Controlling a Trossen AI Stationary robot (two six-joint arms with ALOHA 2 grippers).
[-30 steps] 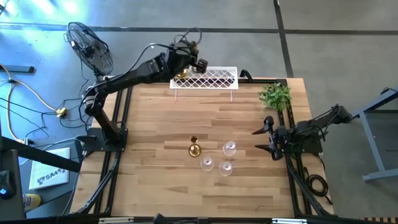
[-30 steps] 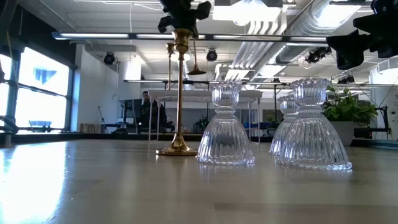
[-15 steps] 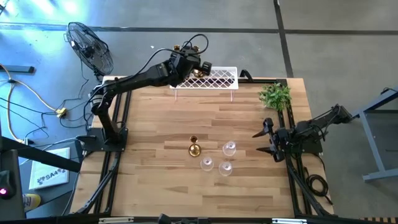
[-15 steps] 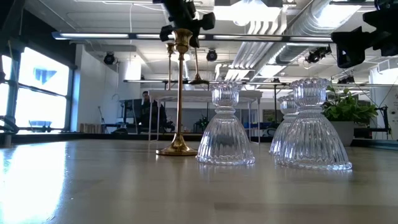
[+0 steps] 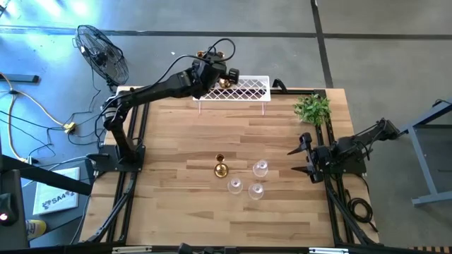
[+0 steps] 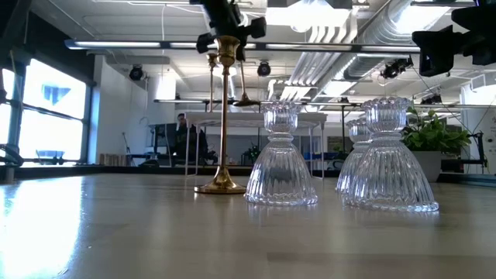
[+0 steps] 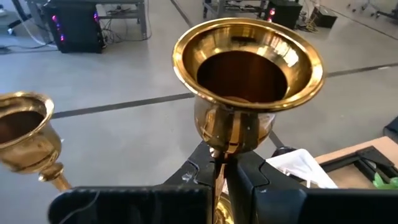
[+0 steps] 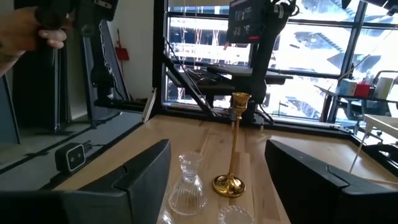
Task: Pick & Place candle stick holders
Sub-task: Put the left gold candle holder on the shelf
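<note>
My left gripper (image 5: pixel 212 71) reaches to the left end of the white lattice rack (image 5: pixel 244 89) at the table's far edge and is shut on a gold candle stick holder (image 7: pixel 249 68). A second gold holder (image 7: pixel 25 134) stands beside it. A third gold holder (image 5: pixel 220 168) stands on its round base mid-table, with three clear glass holders (image 5: pixel 260 168) (image 5: pixel 234 185) (image 5: pixel 256 191) upright to its right. At the table's right edge my right gripper (image 5: pixel 300 156) is open around nothing. My left gripper pinches the gold holder's thin stem right beneath its top cup (image 7: pixel 219 152) between its two fingers. The fingers come nearly level from the table's left side and lie across the stem. The holder hangs tilted, its base (image 6: pixel 246 101) low over the rack; whether it touches, I cannot tell.
A small green plant (image 5: pixel 313 108) stands at the far right corner. A fan (image 5: pixel 102 53) is off the table's far left. A person's hand (image 8: pixel 25 31) shows beyond the table in the right wrist view. Bare wood lies between the rack and the group of holders.
My left gripper has sunk a little toward the rack and rolled its wrist, staying shut on the gold holder. The holder's base has come down closer to the rack top. Over the last half second it has moved only slightly.
</note>
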